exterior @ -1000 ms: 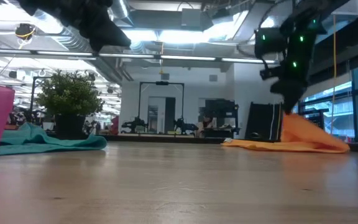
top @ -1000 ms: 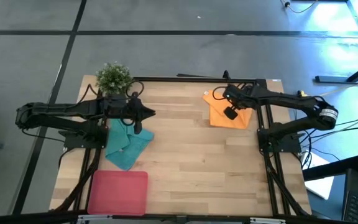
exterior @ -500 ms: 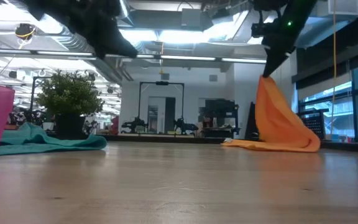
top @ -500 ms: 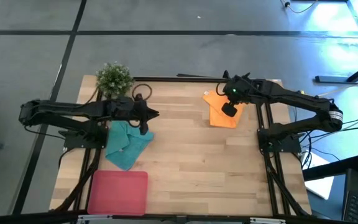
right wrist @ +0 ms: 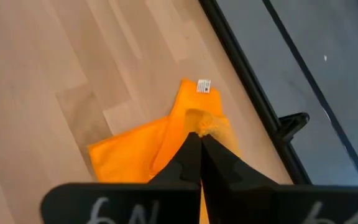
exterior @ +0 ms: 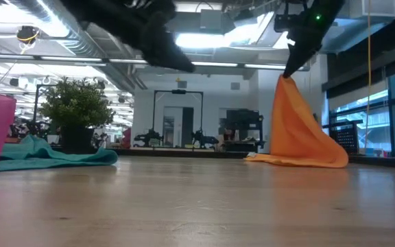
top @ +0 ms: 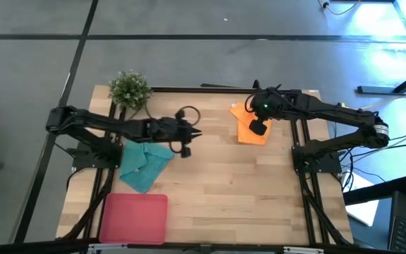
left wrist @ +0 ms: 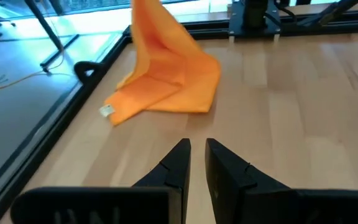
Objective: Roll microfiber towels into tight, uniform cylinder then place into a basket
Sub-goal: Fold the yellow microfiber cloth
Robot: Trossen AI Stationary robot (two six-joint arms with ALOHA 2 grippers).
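The shallow pink-red plastic basket (top: 134, 217) lies nearest, the crumpled teal microfiber towel (top: 142, 164) beyond it, just beside the left gripper (top: 191, 134), whose fingers are nearly closed on nothing. Farther off, the right gripper (top: 258, 128) pinches the soft orange microfiber towel (top: 249, 129), lifting one corner while the rest drapes onto the pale wooden table (top: 224, 183).

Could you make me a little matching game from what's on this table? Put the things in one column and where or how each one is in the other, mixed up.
Things:
1. orange towel
2. teal towel
3. pink basket
4. potted plant

States:
A. empty, at the table's near left corner
B. pinched at one corner and lifted into a peak by the right gripper
C. standing at the table's far left corner
D. lying crumpled on the table, with no gripper on it

Pairs: 1-B, 2-D, 3-A, 4-C
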